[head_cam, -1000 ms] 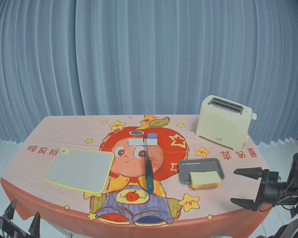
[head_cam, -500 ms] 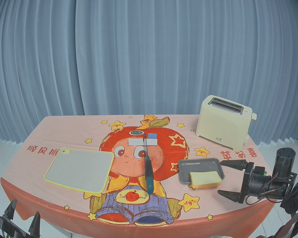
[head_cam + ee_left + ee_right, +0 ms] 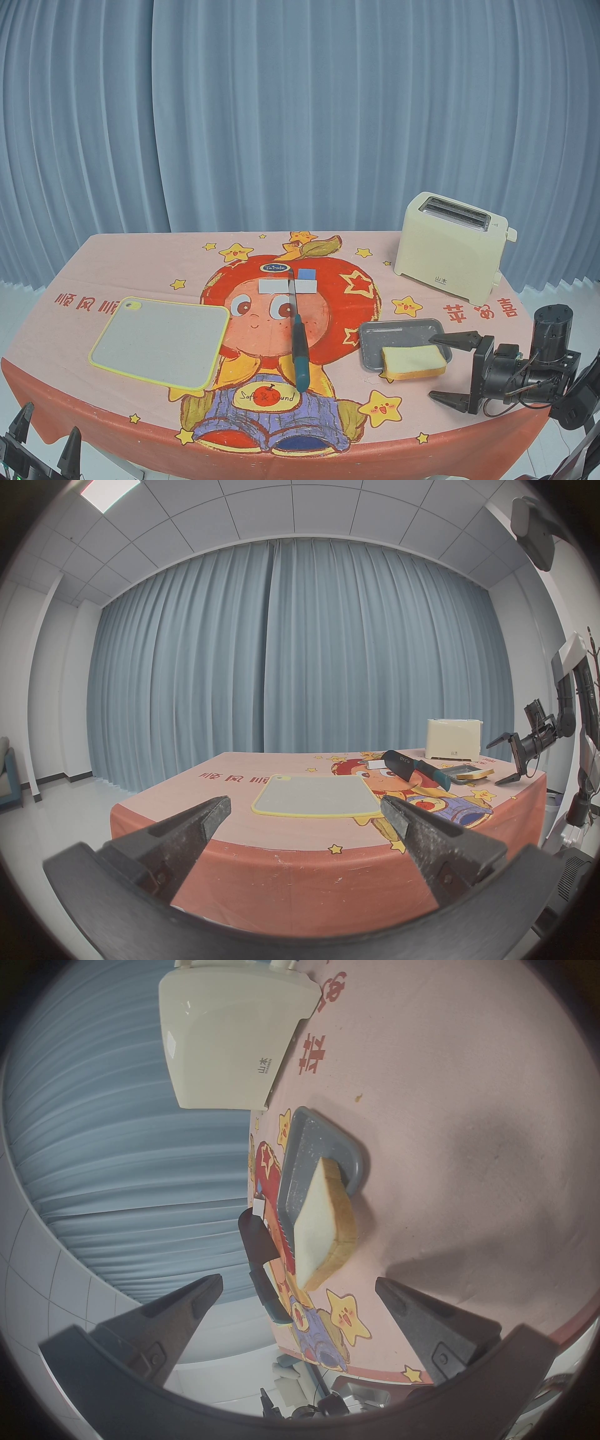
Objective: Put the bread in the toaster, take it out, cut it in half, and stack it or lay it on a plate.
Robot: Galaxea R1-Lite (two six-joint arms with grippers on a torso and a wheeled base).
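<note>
Nothing of the task is judged to be done yet. The bread is lying untoasted on the near edge of the grey plate, at about four o'clock from the middle of the tabletop (clock directions are taken from the robot's side, twelve being the far curtain). One corner of the slice overhangs the plate's rim. The toaster is standing at two o'clock, well apart from the plate, and its slots are seen to be empty. The knife is lying untouched near the middle, with its handle towards six o'clock and its blade towards twelve. The cutting board is lying bare at eight o'clock. Toasting, retrieval, halving and plating are all left, and the step in hand is judged to be the first pickup of the slice.

The right gripper is held low over the tabletop just beside the bread, on its three o'clock side, and its jaws are spread wide with nothing between them. The left gripper is parked just off the near tabletop edge at seven o'clock, with its jaws parted and empty.

Against the earlier frames, the right gripper has been brought in from the tabletop's four o'clock edge towards the slice, its jaws kept open throughout. The bread, plate, knife, cutting board and toaster have not been shifted, and the left gripper has been kept where it was.
</note>
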